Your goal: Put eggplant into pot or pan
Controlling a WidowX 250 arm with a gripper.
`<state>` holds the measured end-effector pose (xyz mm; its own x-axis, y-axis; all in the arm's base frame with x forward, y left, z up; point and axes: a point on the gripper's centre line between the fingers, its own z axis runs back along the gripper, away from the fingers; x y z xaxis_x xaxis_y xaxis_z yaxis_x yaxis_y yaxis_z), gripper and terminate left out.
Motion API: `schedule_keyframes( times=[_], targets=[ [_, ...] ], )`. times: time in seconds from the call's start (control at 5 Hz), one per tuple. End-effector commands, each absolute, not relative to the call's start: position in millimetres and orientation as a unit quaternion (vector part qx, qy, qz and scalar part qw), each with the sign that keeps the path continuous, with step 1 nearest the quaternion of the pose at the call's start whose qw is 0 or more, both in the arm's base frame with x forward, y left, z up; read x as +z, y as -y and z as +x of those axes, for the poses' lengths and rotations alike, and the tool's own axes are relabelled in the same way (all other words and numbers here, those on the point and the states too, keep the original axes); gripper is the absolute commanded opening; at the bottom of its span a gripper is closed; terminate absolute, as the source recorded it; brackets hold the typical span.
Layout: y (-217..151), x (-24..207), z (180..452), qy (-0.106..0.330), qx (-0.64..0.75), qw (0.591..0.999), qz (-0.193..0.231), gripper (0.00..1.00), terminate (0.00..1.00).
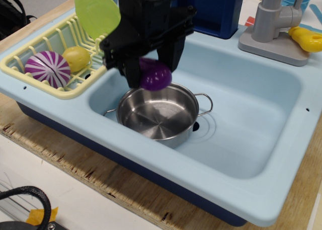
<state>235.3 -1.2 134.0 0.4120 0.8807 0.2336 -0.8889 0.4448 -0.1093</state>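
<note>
Black hand pointing down, fingers closed on the eggplant, held just above the far rim of the pot, in the sink

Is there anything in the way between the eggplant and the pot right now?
Nothing visible. The tool holds the eggplant over the far rim of the pot, whose inside looks empty.

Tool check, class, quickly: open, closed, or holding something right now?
Tool: closed on the eggplant, holding it in the air just above the back rim of the pot.
</note>
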Motion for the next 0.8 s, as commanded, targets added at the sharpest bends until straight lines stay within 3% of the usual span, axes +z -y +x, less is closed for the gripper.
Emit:
schedule_keyframes(
  times=[0.0,0.4,0.6],
  targets=[
    [5.0,132.4,241.5,0.136,0.52,0.843,-0.011,1.0,0.0],
    [5.0,132.4,241.5,0.136,0.52,0.843,-0.011,1.0,0.0],
    [5.0,132.4,241.5,0.136,0.52,0.843,-0.011,1.0,1.0]
  ],
)
